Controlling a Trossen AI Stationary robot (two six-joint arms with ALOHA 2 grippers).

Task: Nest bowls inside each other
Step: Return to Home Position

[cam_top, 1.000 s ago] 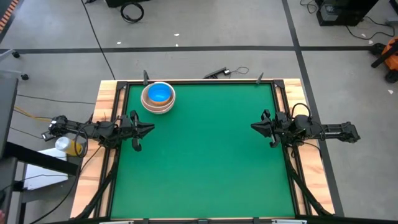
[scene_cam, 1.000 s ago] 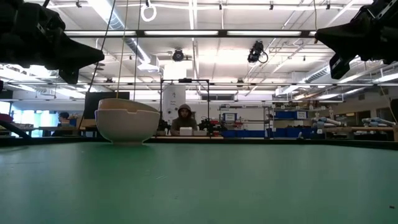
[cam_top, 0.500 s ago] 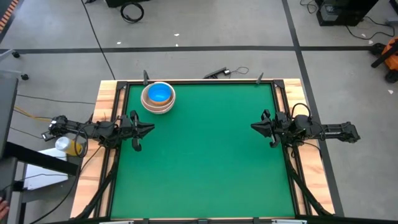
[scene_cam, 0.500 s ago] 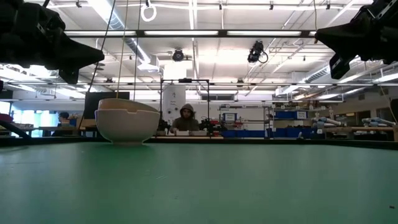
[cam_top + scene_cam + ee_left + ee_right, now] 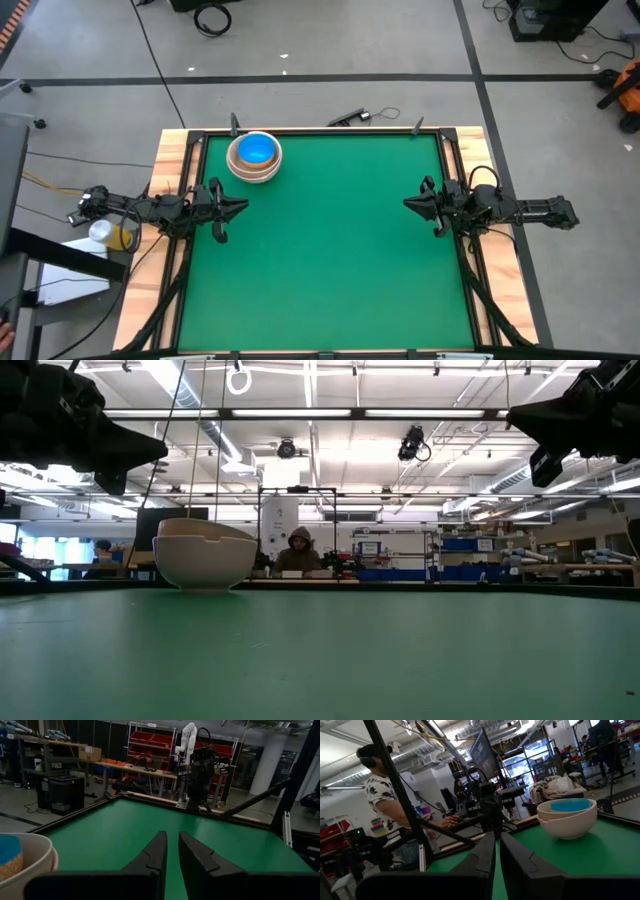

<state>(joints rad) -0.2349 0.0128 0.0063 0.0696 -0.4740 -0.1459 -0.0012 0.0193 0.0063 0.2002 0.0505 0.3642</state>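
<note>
The bowls stand nested in one stack [image 5: 254,157] on the green mat near the table's far left corner: a bright blue bowl [image 5: 257,150] sits inside tan and cream ones, and the outer cream bowl [image 5: 204,554] rests on its base. The stack also shows in the right wrist view [image 5: 567,817] and at the edge of the left wrist view [image 5: 20,865]. My left gripper [image 5: 243,208] hangs shut at the table's left edge, in front of the stack. My right gripper [image 5: 407,204] hangs shut at the right edge. Both are above the mat and hold nothing.
The green mat [image 5: 330,250] is framed by a black rim [image 5: 168,180]. Posts stand at the far edge [image 5: 233,123]. A person [image 5: 387,805] stands beyond the table's left side in the right wrist view, and another sits beyond the far edge [image 5: 297,550].
</note>
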